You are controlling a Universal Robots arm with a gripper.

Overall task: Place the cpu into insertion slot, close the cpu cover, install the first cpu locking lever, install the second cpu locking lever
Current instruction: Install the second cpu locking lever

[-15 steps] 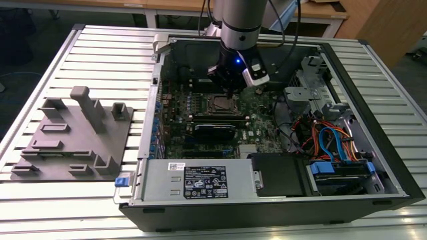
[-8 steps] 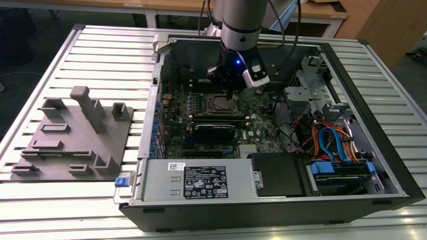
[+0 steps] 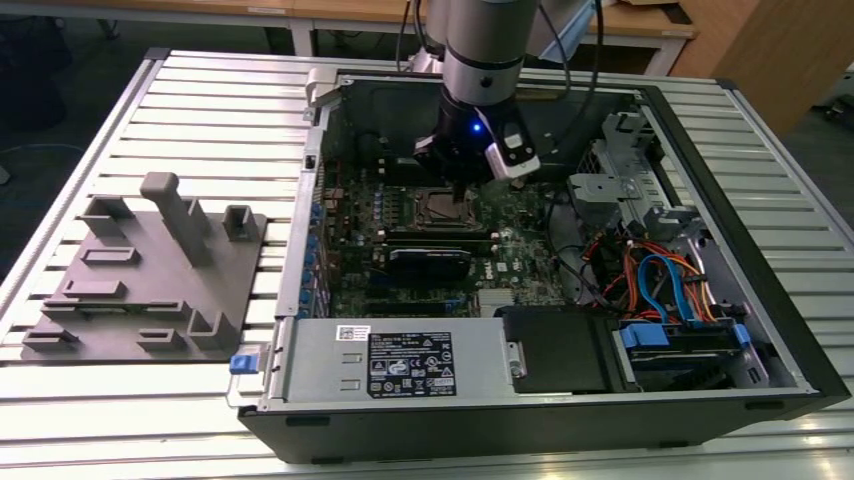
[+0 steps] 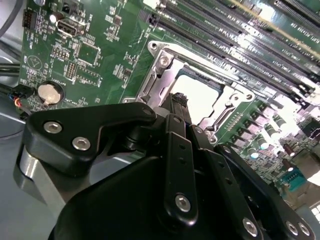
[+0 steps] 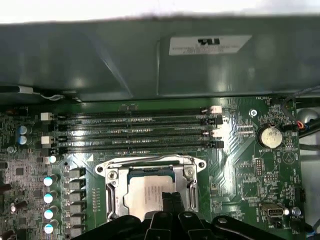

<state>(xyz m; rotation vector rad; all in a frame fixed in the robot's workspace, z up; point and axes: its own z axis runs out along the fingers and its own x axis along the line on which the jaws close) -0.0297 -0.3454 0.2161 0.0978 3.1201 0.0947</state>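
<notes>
Slatted metal table (image 3: 200,110) holds an open computer case (image 3: 747,300) with green motherboard (image 3: 521,250), grey fixture block (image 3: 147,280) at exterior view's left. Gripper (image 3: 458,180) hangs just above the insertion slot (image 3: 437,207), fingers (image 5: 172,205) pressed together, holding nothing. Cpu (image 5: 147,192) sits in the slot, cpu cover (image 5: 116,187) closed down around it in both wrist views. Memory slots (image 5: 135,131) lie beside.
</notes>
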